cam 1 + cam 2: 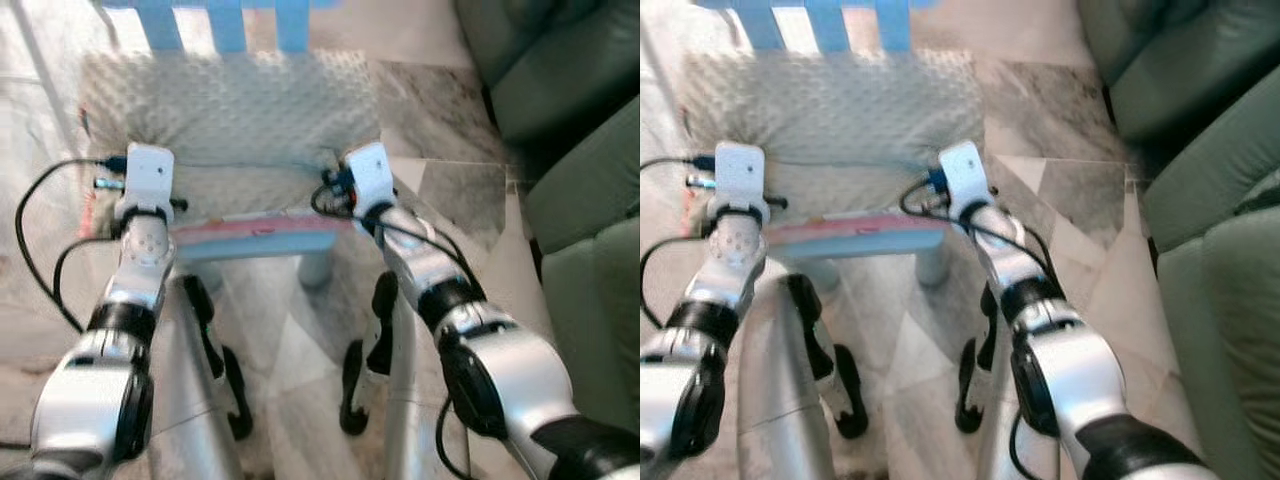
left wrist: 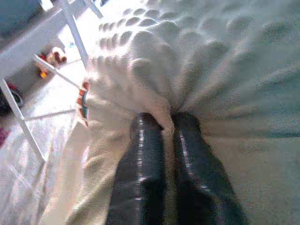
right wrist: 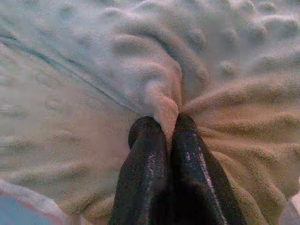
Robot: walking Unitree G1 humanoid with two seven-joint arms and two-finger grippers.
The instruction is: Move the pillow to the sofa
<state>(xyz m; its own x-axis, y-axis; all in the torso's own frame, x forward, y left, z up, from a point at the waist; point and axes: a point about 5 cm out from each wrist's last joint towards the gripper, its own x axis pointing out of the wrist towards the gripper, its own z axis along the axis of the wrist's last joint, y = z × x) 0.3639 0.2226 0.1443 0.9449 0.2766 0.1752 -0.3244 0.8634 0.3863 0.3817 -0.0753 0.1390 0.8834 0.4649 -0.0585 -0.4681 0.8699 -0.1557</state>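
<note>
Cream dimpled pillow point(image 1: 225, 105) flat on blue chair point(image 1: 255, 238), long axis 9-to-3. Left hand point(image 2: 161, 124) and right hand point(image 3: 164, 126) each pinched on pillow fabric, near edge. Green sofa point(image 1: 585, 160) at 3 o'clock.

The pillow point(image 1: 230, 110) lies on the chair point(image 1: 255, 240), sofa point(image 1: 570, 150) to its right.

Cream bubble-textured pillow point(image 1: 230, 100), green sofa point(image 1: 590, 190).
</note>
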